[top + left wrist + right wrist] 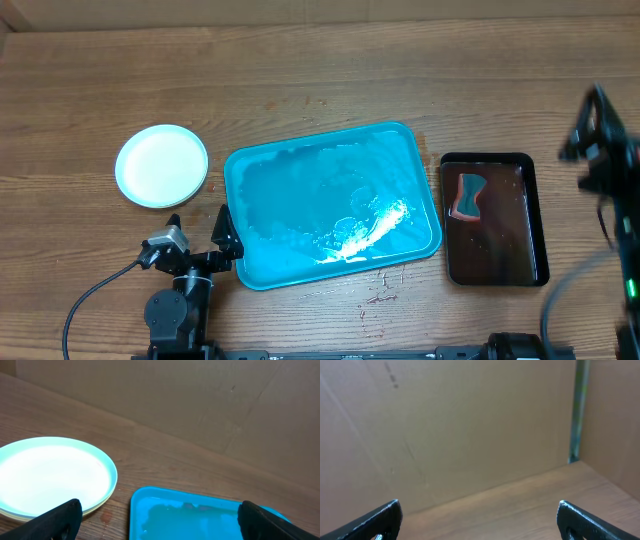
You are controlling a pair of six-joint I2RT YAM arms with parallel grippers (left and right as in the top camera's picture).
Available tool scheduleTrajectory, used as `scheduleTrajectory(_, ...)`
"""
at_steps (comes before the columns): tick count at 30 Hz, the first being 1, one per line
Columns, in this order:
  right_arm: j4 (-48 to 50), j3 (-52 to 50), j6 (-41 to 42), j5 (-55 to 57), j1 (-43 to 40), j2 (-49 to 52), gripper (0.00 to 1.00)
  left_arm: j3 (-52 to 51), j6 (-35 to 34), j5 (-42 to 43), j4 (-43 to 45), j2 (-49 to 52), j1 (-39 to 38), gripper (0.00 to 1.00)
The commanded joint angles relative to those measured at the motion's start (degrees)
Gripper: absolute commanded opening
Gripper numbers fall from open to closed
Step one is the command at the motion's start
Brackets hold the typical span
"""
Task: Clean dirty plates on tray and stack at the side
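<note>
The plates (161,165) lie stacked on the table left of the turquoise tray (400,135). The top plate is light blue with a pale, clean centre. In the left wrist view the stack (50,477) shows a yellowish rim under the top plate. The tray (150,505) holds no plates, only a wet film and white foam. My left gripper (198,226) is open and empty at the tray's front left corner, between stack and tray (160,521). My right gripper (590,125) is open and empty, raised at the far right (479,522).
A dark brown-black tray (530,215) stands right of the turquoise tray and holds a blue-and-red sponge (466,195). A cardboard wall (470,420) rises behind the table. Small stains mark the wood in front of the tray (380,295).
</note>
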Motion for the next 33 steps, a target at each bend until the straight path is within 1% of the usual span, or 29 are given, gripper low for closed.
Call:
scheduleTrajectory(1,-4.11,0.20,-2.75,0.83,0.42,-7.23,1.00,-0.20,0.48,-0.11,-0.11,-0.61,0.31,0.99)
scheduleTrajectory(5,-8.61,0.17,-2.69,0.42,0.44,-13.68,1.00,-0.20,0.48,-0.09,-0.11,-0.61,0.31,1.00)
scheduleTrajectory(9,-11.15,0.02,-2.71,-1.68,0.48,-19.47,1.00,-0.20,0.48,-0.09,-0.11,-0.61,0.31,1.00)
scheduleTrajectory(17,-10.32,-4.83,-2.69,-6.01,0.48,-32.13,1.00,-0.20,0.50,-0.09,-0.11,-0.61,0.31,1.00)
scheduleTrajectory(20,-8.66,-8.59,-2.71,-6.36,0.48,-36.37,1.00,-0.20,0.48,-0.11,-0.11,-0.61,0.31,0.99)
scheduleTrajectory(26,-5.03,-20.83,-2.69,-6.91,0.48,-44.65,1.00,-0.20,0.48,-0.09,-0.09,-0.61,0.31,1.00)
scheduleTrajectory(29,-2.82,-24.92,-2.69,-8.68,1.01,-44.61,1.00,-0.20,0.50,-0.11,-0.09,-0.61,0.31,1.00)
scheduleTrajectory(33,3.61,-31.12,-2.69,-11.08,2.80,-44.61,1.00,-0.20,0.50,-0.09,-0.11,-0.61,0.31,0.99)
